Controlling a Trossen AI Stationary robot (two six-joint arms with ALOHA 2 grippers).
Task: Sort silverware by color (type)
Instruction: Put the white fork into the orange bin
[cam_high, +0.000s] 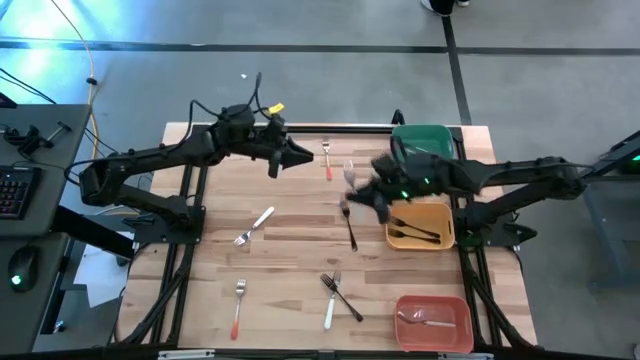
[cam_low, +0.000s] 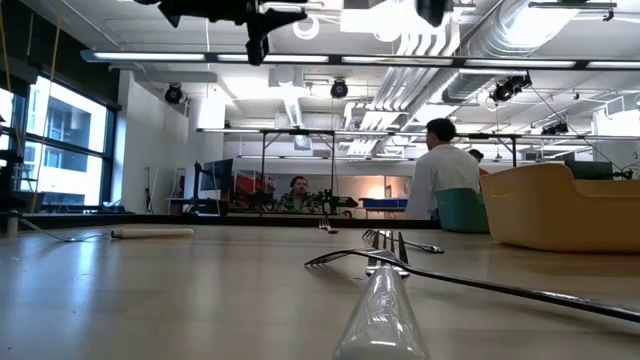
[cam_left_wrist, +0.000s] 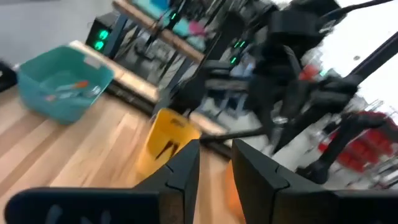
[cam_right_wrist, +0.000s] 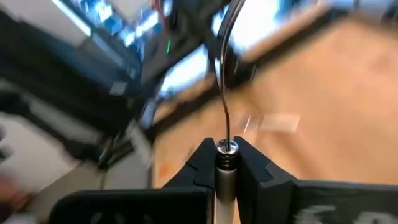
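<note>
1. In the high view, motion blur hid what the right gripper (cam_high: 352, 190) held at frame centre.
2. Its wrist view showed the fingers clenched on a utensil (cam_right_wrist: 225, 93).
3. The left gripper (cam_left_wrist: 215, 163), upper centre overhead, stood parted and empty.
4. More silverware (cam_high: 334, 293) lay at lower centre on the table (cam_high: 290, 250).

Right hand (cam_right_wrist: 225, 163) clamped shut; left hand (cam_left_wrist: 214, 163) parted.

Overhead straight down, low level across table (cam_high: 290, 290) — wrists close, left facing bins
</note>
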